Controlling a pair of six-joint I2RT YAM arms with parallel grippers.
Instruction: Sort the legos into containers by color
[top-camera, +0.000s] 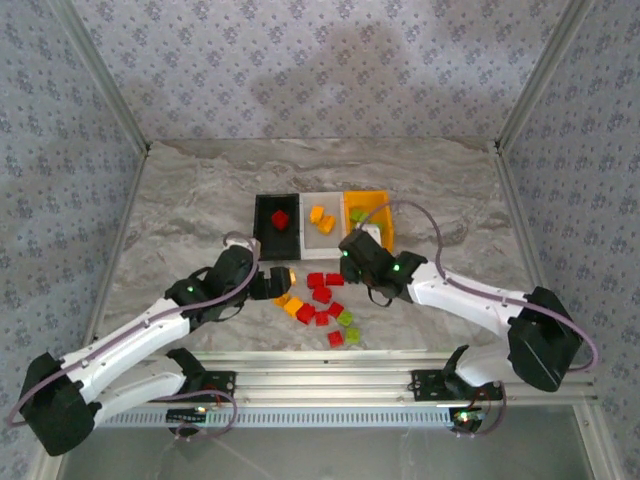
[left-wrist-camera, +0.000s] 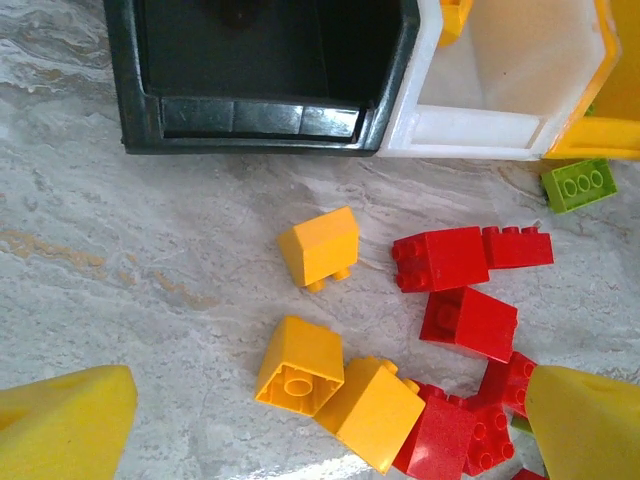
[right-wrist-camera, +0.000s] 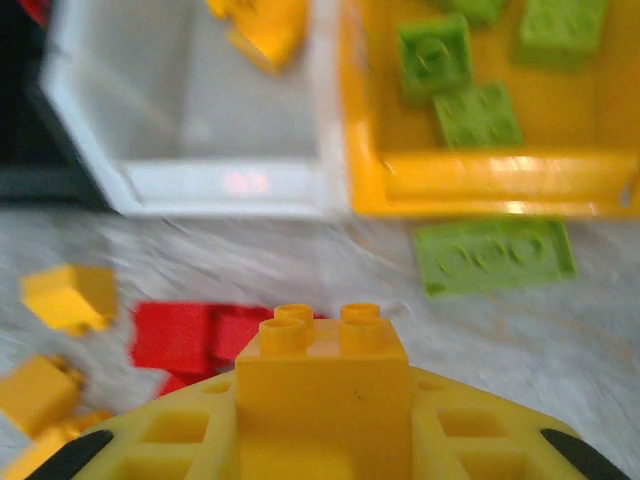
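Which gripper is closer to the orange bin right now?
Right. The right gripper is at the front of the orange bin; the left gripper is farther off, before the black bin.

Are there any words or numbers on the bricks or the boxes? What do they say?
None can be read.
The black bin, white bin and orange bin have plain walls.
The studs on the green brick and the held yellow brick are too small or blurred to show any lettering.
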